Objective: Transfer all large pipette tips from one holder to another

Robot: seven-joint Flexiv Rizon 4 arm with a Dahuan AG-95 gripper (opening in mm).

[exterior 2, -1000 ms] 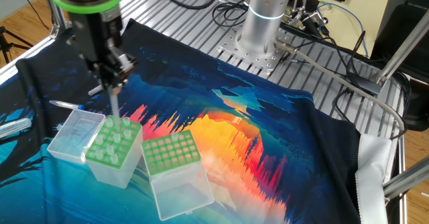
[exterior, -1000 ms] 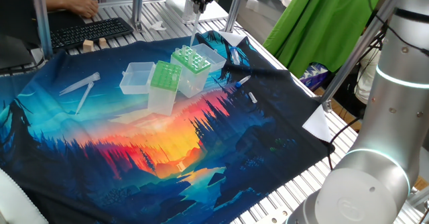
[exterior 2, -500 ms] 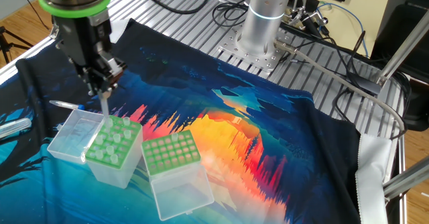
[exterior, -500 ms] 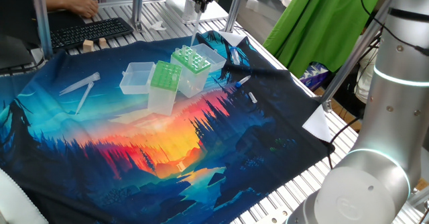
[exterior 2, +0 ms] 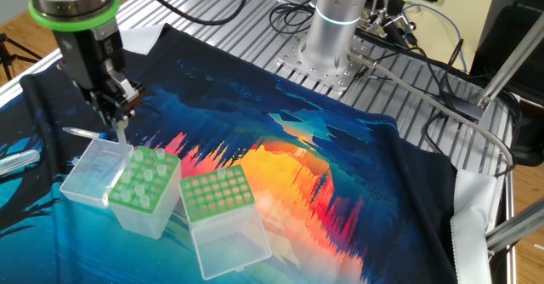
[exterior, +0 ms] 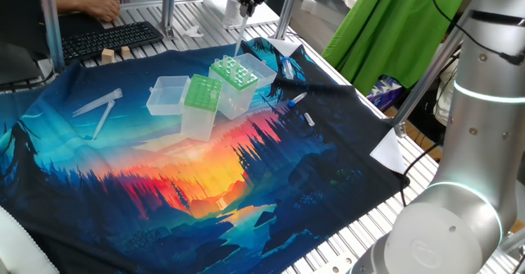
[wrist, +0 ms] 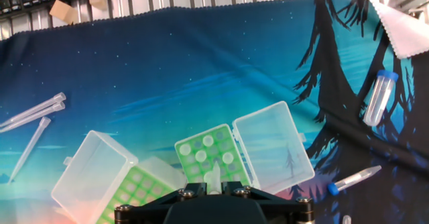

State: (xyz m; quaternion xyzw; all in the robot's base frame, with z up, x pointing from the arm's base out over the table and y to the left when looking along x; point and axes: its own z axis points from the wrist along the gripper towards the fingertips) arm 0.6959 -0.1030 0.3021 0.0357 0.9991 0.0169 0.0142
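1. The fingers (exterior 2: 116, 114) are clamped on a pipette tip (exterior 2: 121, 133) that hangs straight down from them.
2. Its point hovers above the open lid (exterior 2: 89, 172) beside the holder (exterior 2: 144, 182) on the worktop (exterior 2: 255, 8).

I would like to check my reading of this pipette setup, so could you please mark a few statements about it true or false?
1. The claw grips a clear pipette tip that hangs point down. True.
2. Both holders have their lids shut. False: both clear lids are swung open beside the boxes.
3. A capped tube lies on the cloth. True.
4. The holders stand far apart at opposite table edges. False: they stand side by side on the printed cloth.
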